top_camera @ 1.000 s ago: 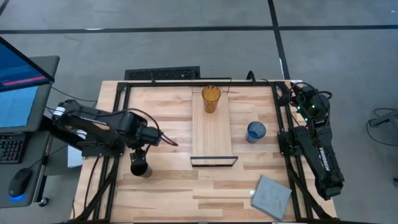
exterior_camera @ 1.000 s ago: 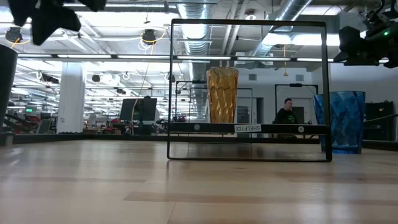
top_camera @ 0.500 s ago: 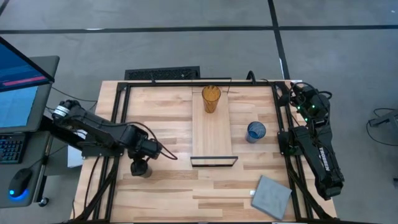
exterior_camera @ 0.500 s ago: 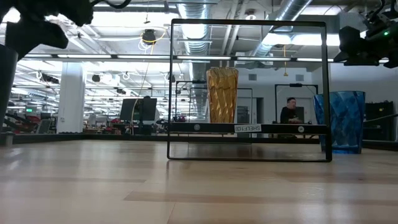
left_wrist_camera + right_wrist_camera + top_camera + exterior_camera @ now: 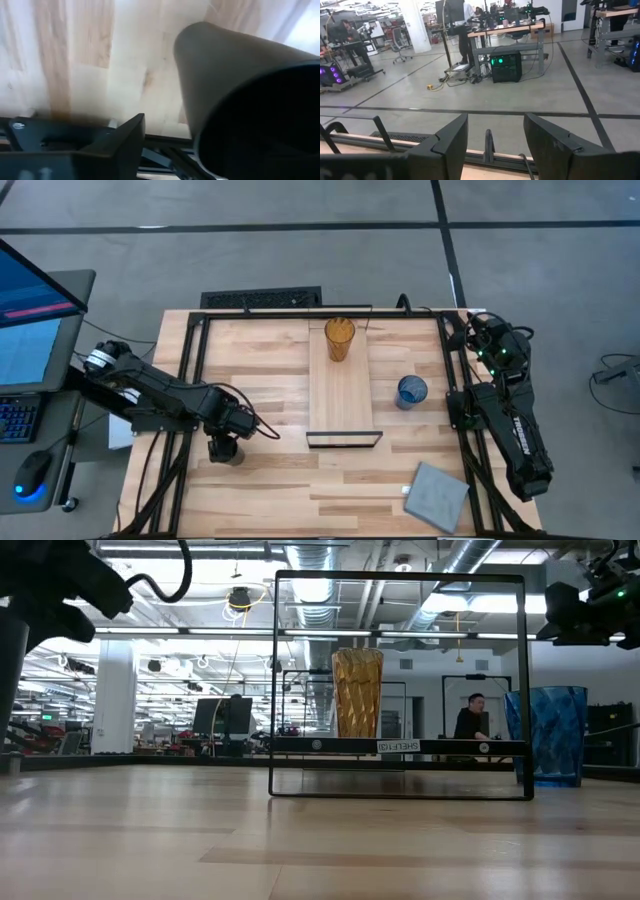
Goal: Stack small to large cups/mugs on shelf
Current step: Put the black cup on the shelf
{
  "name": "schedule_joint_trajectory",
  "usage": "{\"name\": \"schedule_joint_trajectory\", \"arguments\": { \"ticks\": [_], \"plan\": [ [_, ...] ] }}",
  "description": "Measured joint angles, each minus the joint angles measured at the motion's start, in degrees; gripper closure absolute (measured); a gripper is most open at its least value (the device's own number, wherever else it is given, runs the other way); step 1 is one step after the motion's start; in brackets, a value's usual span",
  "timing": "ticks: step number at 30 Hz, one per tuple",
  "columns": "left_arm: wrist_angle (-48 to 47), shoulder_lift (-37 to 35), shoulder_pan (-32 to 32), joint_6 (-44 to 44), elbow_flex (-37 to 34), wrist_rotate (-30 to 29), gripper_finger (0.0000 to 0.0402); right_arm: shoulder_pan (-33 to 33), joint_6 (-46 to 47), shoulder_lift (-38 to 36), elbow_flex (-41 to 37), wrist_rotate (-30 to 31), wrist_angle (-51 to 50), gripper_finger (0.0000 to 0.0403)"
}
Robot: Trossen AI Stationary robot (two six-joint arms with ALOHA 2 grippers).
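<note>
The black cup (image 5: 222, 450) stands upright on the table, left of the shelf's near end, and fills the right of the left wrist view (image 5: 235, 85). My left gripper (image 5: 230, 432) is open right above it. One finger (image 5: 125, 137) stands outside the cup wall and apart from it; the other finger is hidden. The amber tumbler (image 5: 339, 338) stands at the far end of the wood shelf (image 5: 340, 395). The blue cup (image 5: 411, 391) stands on the table to the shelf's right. My right gripper (image 5: 495, 145) is open and empty at the table's far right corner. My left gripper is down at the black cup's rim (image 5: 200, 140). I cannot tell whether it touches the cup, because the cup hides the second finger.
The shelf's black frame (image 5: 344, 439) stands at its near end, close to the right of the black cup. A grey square pad (image 5: 437, 495) lies at the near right. A black rail frame (image 5: 190, 380) runs along the table's edges.
My left gripper has gone toward the table's near edge and come over the black cup, which stays where it was. The right arm has kept still.
</note>
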Motion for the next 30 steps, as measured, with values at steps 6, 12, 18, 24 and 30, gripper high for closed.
{"name": "schedule_joint_trajectory", "arguments": {
  "ticks": [6,12,18,24,30],
  "plan": [
    [0.13,0.0,0.33,0.01,-0.06,-3.65,0.0266,0.01,0.0,-0.01,0.0,-0.02,0.0,0.0189],
    [1.66,0.0,2.17,-0.12,-0.06,-4.57,0.0366,0.0,0.0,0.0,0.0,-0.02,0.02,0.0189],
    [4.08,0.0,6.32,1.42,-0.04,-4.47,0.0398,0.0,0.0,0.0,0.0,-0.02,0.02,0.0189],
    [4.26,0.0,13.93,4.79,1.53,-4.38,0.04,0.01,0.01,0.0,0.0,-0.02,0.01,0.0189],
    [4.22,0.0,23.98,12.58,6.46,-3.74,0.0401,0.02,0.02,-0.01,0.0,-0.01,0.0,0.0189]
  ]
}}
